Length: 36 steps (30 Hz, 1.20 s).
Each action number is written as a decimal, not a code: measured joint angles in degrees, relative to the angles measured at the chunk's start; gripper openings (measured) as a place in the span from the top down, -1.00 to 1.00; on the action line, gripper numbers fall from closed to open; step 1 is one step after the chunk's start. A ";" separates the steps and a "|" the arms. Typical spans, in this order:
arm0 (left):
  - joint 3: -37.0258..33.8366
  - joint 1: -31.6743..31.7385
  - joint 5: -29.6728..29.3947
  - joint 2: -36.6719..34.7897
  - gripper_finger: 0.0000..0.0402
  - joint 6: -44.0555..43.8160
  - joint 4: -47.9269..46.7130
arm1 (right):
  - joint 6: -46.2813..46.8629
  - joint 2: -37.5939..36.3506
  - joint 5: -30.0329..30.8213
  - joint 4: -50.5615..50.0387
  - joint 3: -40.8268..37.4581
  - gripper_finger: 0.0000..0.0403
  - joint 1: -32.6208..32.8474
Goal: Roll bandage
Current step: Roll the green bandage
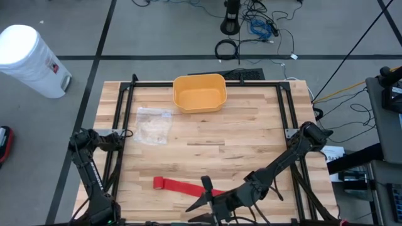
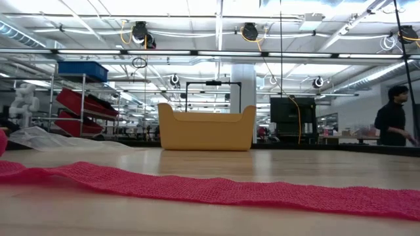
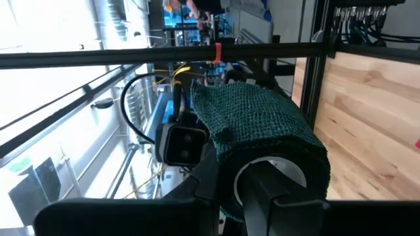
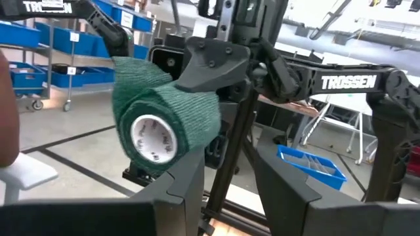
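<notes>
Robotics lab or warehouse workshop beyond my fingers: shelving with blue bin (image 2: 82,69) and red bins (image 2: 82,105), exposed ceiling ducts, floor cables (image 1: 251,28), person (image 2: 394,118).

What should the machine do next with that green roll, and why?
Probably bring the right pincer to the green bandage roll in the left gripper and close on it. The red bandage lies almost fully unrolled and flat on the table, the open pincer is up by the green roll, and the left arm holds that roll up in front of it.
</notes>
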 joint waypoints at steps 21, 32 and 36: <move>0.00 0.26 -1.72 -0.26 0.79 0.02 0.10 | 4.15 -0.15 -4.44 -0.42 0.00 0.20 0.42; 0.00 2.84 -1.63 -0.28 0.79 -0.04 0.06 | 2.64 -0.17 -4.22 -0.29 0.00 0.16 0.24; 0.00 3.02 -1.64 -0.35 0.79 -0.02 0.07 | 2.28 -0.17 -4.25 0.17 -0.03 0.19 -0.11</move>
